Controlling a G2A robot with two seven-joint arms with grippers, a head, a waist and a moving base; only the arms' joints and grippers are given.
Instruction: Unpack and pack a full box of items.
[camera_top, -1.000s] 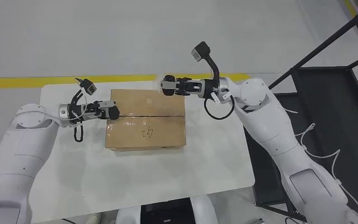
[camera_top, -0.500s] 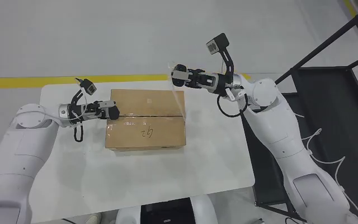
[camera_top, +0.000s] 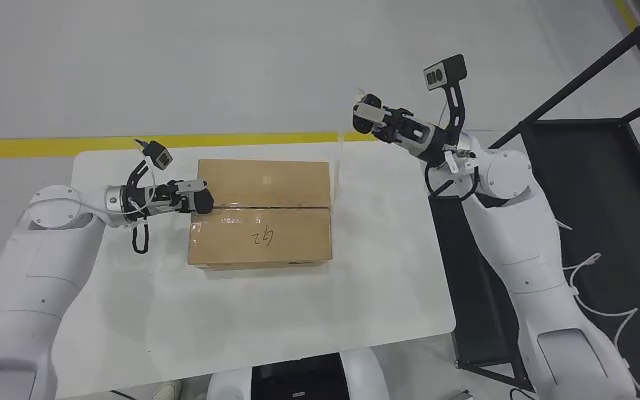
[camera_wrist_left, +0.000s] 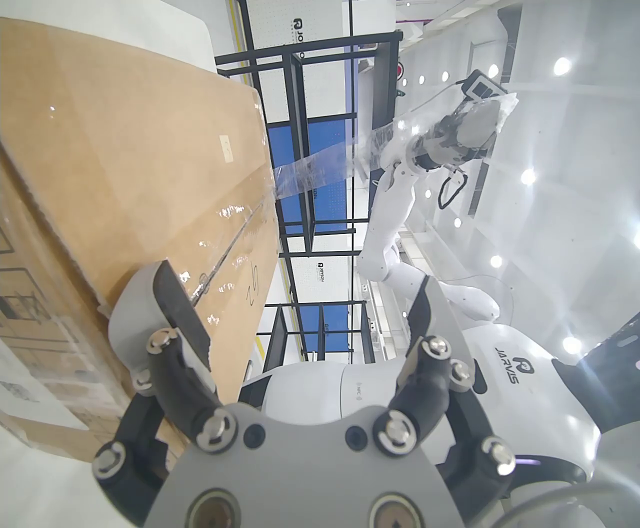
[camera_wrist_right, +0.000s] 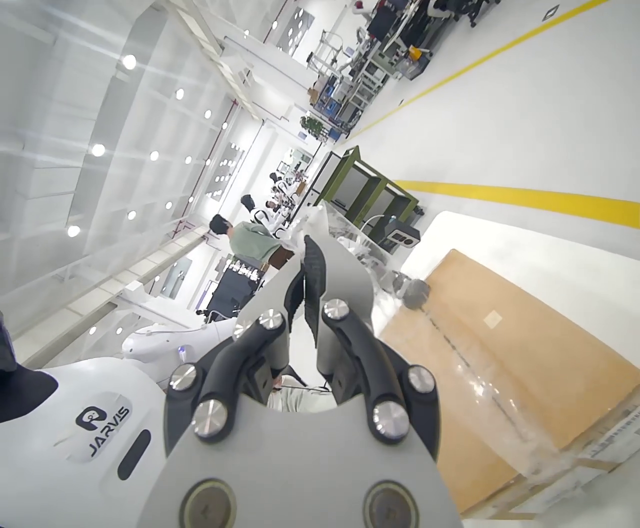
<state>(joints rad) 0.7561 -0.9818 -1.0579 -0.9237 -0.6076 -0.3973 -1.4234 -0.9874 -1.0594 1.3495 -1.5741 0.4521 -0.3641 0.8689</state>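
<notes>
- The box (camera_top: 262, 212) sits mid-desk (camera_top: 380, 290), flaps closed; the right jaws, closed, pinch clear tape (camera_wrist_left: 312, 171) stretched from its seam.
- The left jaws gape empty at the box's opposite end.
- Pull steadily along the seam, bracing the box.

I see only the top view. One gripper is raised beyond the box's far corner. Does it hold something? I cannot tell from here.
Observer: Yes. Its wrist view shows the right gripper shut on crumpled clear tape.
Operator: Is the tape free of the box?
Observer: No. The left wrist view shows it stretched from the box edge, where the seam ends, to that gripper.
Operator: And the other arm?
Observer: The left gripper is open; one finger is at the box top beside the seam, the other off the box.
</notes>
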